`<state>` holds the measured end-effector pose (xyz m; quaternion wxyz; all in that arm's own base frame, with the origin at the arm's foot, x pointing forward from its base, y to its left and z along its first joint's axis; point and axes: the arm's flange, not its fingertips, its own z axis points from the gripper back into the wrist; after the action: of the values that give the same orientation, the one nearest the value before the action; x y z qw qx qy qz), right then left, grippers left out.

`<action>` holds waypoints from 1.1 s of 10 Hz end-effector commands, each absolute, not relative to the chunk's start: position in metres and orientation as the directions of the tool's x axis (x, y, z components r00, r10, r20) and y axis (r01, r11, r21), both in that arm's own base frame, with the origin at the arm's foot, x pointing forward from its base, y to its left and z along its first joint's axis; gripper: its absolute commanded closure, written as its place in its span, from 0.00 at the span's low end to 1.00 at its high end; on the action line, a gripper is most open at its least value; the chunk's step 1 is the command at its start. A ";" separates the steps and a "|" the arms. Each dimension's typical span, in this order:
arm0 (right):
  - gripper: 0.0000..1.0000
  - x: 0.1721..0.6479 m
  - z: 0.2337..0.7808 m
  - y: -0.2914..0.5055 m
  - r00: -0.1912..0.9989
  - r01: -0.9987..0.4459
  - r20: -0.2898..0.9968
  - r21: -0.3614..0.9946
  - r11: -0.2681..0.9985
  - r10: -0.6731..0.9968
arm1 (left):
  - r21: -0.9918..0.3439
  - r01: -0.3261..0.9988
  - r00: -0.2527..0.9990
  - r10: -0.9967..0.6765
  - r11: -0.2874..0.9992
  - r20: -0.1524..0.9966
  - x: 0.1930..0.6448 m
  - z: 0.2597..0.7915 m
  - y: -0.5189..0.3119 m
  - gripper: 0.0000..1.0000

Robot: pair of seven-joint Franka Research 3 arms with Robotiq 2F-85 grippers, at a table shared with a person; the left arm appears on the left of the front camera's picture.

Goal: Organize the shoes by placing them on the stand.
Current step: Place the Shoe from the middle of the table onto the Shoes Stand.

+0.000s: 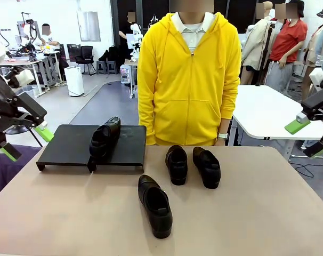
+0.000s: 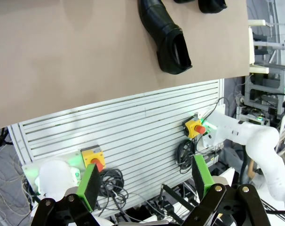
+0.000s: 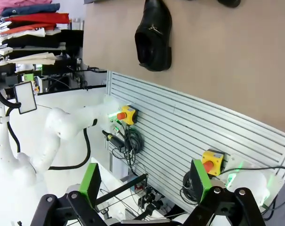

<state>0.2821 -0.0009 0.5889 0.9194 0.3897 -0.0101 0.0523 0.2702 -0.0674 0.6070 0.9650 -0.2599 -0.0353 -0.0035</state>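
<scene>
Left end effector [image 1: 26,143], right end effector [image 1: 305,138] agape — one shoe [image 1: 104,137] on stand [image 1: 65,146].

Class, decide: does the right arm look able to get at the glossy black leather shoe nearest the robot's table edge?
Probably yes: the shoe lies alone on bare tan table, and the open right gripper hangs off to its side, nothing between.

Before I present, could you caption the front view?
One shoe on the stand, three shoes on the table, left gripper and right gripper open.
</scene>
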 end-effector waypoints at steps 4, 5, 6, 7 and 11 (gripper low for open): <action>0.00 0.284 0.595 -0.002 0.991 -0.129 0.075 0.725 0.677 0.108 | -0.499 0.037 0.997 0.001 0.866 0.075 0.269 0.607 -0.065 0.00; 0.00 0.284 0.595 -0.002 0.991 -0.129 0.075 0.725 0.677 0.108 | -0.499 0.037 0.997 0.001 0.866 0.075 0.269 0.607 -0.065 0.00; 0.00 0.284 0.595 -0.002 0.991 -0.129 0.075 0.725 0.677 0.108 | -0.499 0.037 0.997 0.001 0.866 0.075 0.269 0.607 -0.065 0.00; 0.00 0.284 0.595 -0.002 0.991 -0.129 0.075 0.725 0.677 0.108 | -0.501 0.025 0.997 0.011 0.865 0.070 0.270 0.607 -0.067 0.00; 0.00 0.284 0.595 -0.002 0.991 -0.129 0.075 0.725 0.677 0.108 | -0.375 -0.218 0.973 0.230 0.901 -0.014 0.333 0.510 -0.241 0.00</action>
<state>0.2818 -0.0010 0.5901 0.9193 0.3898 -0.0109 0.0530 0.2987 -0.2104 0.5305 0.9747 -0.2052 -0.0181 0.0867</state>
